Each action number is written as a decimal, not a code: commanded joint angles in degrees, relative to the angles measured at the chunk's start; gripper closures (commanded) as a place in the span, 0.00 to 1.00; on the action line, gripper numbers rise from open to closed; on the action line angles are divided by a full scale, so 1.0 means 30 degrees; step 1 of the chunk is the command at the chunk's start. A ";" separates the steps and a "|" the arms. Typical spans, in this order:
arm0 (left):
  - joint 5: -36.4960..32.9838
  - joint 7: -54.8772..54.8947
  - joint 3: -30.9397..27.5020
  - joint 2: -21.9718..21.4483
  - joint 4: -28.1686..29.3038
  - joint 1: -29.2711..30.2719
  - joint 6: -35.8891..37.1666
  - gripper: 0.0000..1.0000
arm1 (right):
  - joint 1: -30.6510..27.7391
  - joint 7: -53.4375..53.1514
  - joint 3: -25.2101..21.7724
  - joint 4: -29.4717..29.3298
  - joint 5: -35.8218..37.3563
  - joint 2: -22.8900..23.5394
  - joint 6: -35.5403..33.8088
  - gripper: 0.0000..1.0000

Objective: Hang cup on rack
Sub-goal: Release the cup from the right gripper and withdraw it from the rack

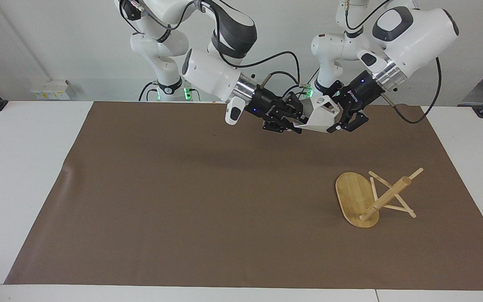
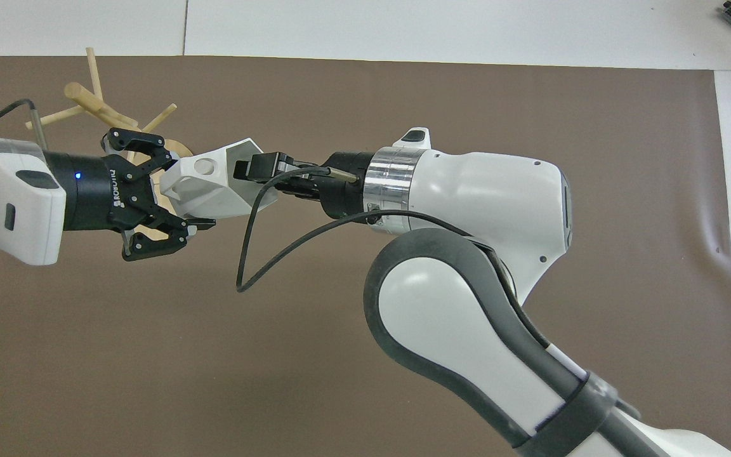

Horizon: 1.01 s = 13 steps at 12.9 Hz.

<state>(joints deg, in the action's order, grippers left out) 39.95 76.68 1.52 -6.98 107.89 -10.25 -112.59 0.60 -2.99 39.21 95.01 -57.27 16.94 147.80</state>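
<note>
**Inspector A:** The mat [image 1: 183, 209] is noted across most of the frame. How are the arms placed?

**Inspector B:** Both are brought together at the upper middle of the facing frame. This is judged to be a mid-air handover.

**A:** The rack [image 1: 357, 199]?

**B:** It is found in the lower part of that frame, toward the left arm's end of the table, with nothing hung on it. Its post stands upright.

**A:** The cup [image 1: 319, 117]?

**B:** It is held aloft on its side between the two grippers, over the mat's upper strip and well apart from the rack. The handle hole is turned upward, presumably so that a peg can be threaded later.

**A:** The grips?

**B:** The left gripper [image 1: 342, 119] is clamped on the cup's closed end. The right gripper [image 1: 298, 121] is set at the rim, and whether it pinches or has let go cannot be told.

**A:** Any differences between the views?

**B:** In the overhead view the rack's base is masked by the cup and left gripper, which suggests contact. The clearance is shown only in the facing view. The cup's hollow is shown only from overhead.
</note>
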 commanded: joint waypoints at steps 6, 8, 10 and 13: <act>-0.0074 -0.1211 -0.0274 -0.0340 0.0130 -0.0070 0.0264 1.00 | -0.0257 -0.0295 0.0260 0.0293 0.0104 -0.0110 0.0538 0.00; -0.0716 -0.2232 -0.0274 -0.0340 0.0130 0.0018 0.0381 1.00 | -0.0461 -0.0031 0.0025 0.0439 0.1473 -0.0111 0.0567 0.00; -0.1682 -0.3842 -0.0245 -0.0340 0.0130 -0.0010 0.0353 1.00 | -0.0608 0.0524 -0.0731 0.0615 0.4134 -0.0110 0.0567 0.00; -0.2912 -0.6331 -0.0244 -0.0311 0.0160 -0.0069 0.0294 1.00 | -0.0872 0.2366 -0.2343 0.0966 0.6810 -0.0110 0.0451 0.00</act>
<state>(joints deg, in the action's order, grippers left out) 33.67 62.20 1.05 -6.98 107.91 -10.17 -112.36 -0.79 0.35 33.66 96.38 -39.73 17.08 148.63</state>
